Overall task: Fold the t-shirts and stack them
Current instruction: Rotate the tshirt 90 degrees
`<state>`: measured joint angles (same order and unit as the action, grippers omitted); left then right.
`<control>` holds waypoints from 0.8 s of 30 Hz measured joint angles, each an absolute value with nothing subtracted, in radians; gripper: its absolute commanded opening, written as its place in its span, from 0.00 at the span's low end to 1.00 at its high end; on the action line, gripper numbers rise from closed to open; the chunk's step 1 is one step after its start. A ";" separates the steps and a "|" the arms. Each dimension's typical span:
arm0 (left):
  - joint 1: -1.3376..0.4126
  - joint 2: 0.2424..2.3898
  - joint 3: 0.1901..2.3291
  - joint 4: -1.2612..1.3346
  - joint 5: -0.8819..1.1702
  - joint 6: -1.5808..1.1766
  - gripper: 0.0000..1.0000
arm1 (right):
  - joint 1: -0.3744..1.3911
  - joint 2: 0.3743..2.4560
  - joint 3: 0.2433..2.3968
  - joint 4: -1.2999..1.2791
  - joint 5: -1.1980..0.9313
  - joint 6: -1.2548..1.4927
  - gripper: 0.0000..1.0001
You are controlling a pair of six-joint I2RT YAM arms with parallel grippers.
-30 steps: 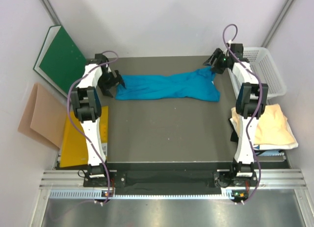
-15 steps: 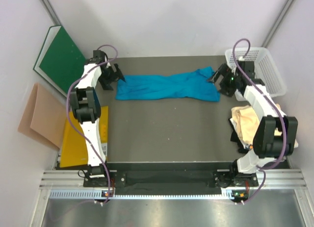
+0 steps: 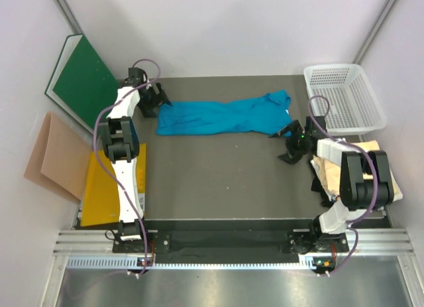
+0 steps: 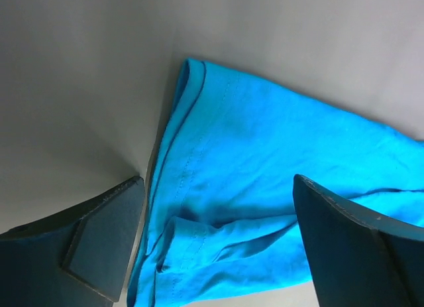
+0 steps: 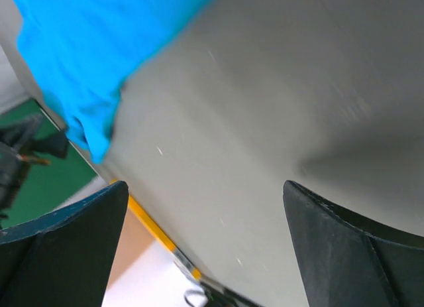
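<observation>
Top external view: bright teal-blue cloth t-shirt [image 3: 225, 117] lying long left-to-right across far grey tabletop [image 3: 218, 181], left fingers [image 4: 99, 244] wide open, empty, straddling its left end, right fingers [image 5: 59, 254] equally wide, empty, just off its right end.

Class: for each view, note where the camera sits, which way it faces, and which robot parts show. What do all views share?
Top external: above and behind the bases, looking down on the table; both arms show, left claw and right claw open.
Left wrist: on the left arm, looking down at an end of the teal t-shirt; its fingers show.
Right wrist: on the right arm, looking across bare table toward that t-shirt; its fingers show.
Shared: all three show the teal t-shirt.
</observation>
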<state>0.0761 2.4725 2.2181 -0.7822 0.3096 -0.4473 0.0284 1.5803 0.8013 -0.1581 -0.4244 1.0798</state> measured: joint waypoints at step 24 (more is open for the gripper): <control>0.076 2.369 1.987 -0.782 0.300 -0.498 0.00 | 0.204 2.140 1.486 -0.085 -0.197 1.076 0.08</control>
